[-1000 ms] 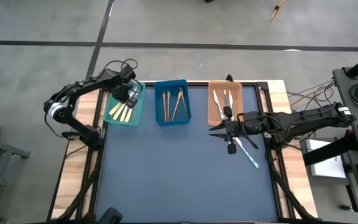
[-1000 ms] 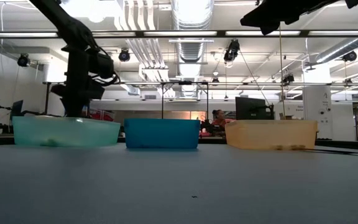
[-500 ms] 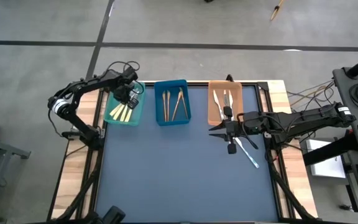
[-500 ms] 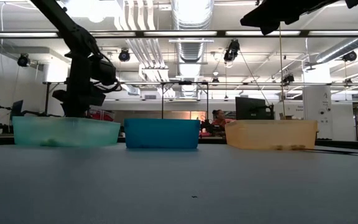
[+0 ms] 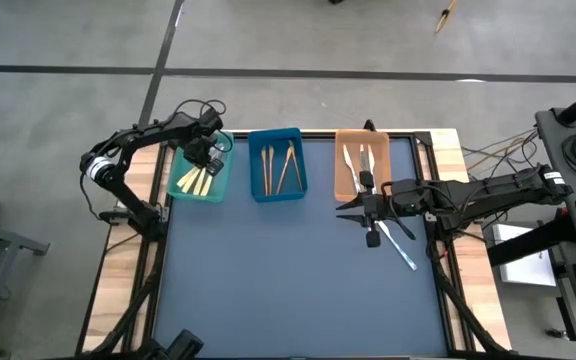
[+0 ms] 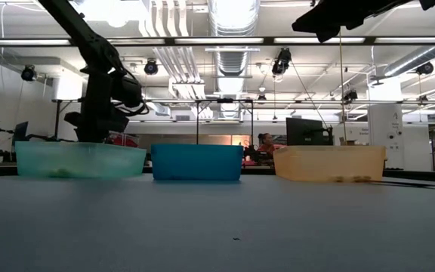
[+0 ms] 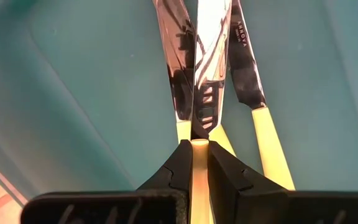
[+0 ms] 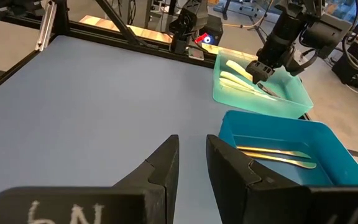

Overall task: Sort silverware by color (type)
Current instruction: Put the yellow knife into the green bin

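At the upper left of the high view, the left gripper (image 5: 209, 150) is held low over the teal tray (image 5: 220, 186), its fingers (image 7: 180, 163) pinched on a yellow knife (image 7: 199, 155), so it can be laid beside the other yellow pieces (image 5: 196, 182). The right gripper (image 8: 192, 158), partly open and empty, is kept waiting near the orange tray (image 5: 341, 180), where one silver knife (image 5: 404, 250) is left unsorted on the table (image 5: 288, 280)

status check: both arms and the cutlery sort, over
Left gripper over the teal tray, jaws shut on a yellow-handled knife. Right gripper empty, hovering mid-table near the orange tray. One silver piece unsorted on the mat. Nothing blocking.
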